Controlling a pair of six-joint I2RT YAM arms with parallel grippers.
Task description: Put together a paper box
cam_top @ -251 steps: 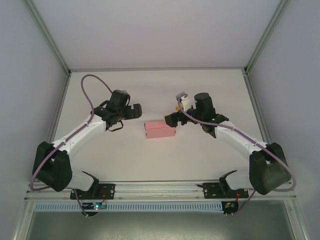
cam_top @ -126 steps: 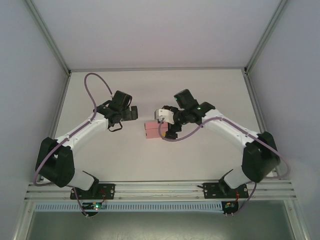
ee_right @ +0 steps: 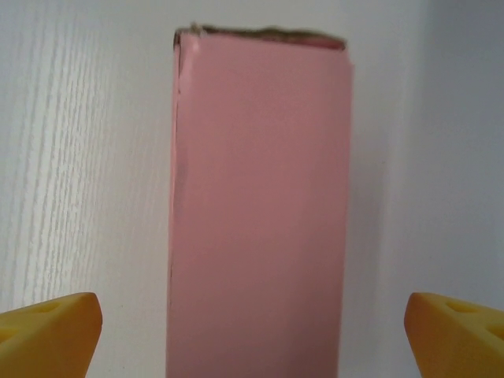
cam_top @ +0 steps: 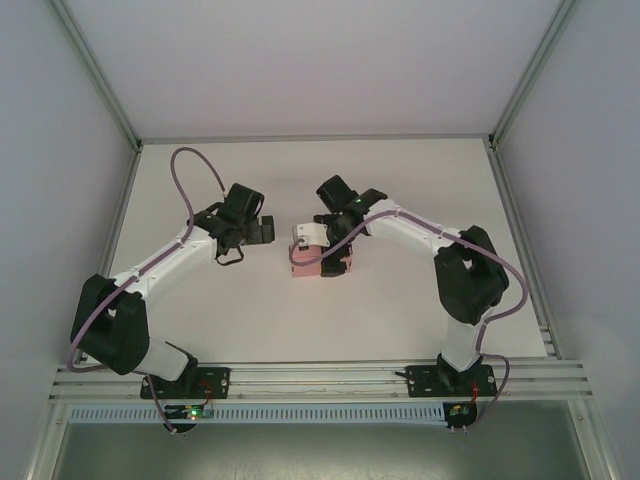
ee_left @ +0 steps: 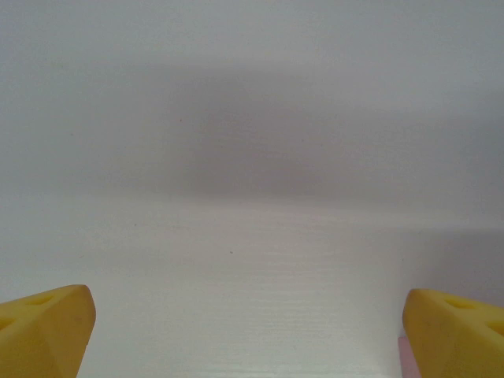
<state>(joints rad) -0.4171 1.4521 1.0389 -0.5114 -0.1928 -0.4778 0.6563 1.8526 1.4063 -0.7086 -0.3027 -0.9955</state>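
Note:
The paper box (cam_top: 300, 268) is a small closed pink carton lying flat near the middle of the white table. My right gripper (cam_top: 322, 250) hangs over it, pointing down, and covers its middle. In the right wrist view the paper box (ee_right: 260, 205) runs lengthwise between the two yellow fingertips (ee_right: 49, 331), with white table showing on both sides; its far end looks ragged. The right gripper (ee_right: 252, 339) is open and touches nothing. My left gripper (cam_top: 262, 230) stands open just left of the box. The left gripper (ee_left: 248, 335) has bare table between its fingertips, and a pink sliver shows by the right one.
The white table (cam_top: 400, 310) is walled by grey panels with metal posts at the back corners. A purple cable (cam_top: 185, 170) loops above the left arm. The aluminium rail (cam_top: 320, 378) with both arm bases runs along the near edge.
My right arm has swung left from beside the box's right end to directly above the box. The left gripper has hardly shifted. The box lies where it was.

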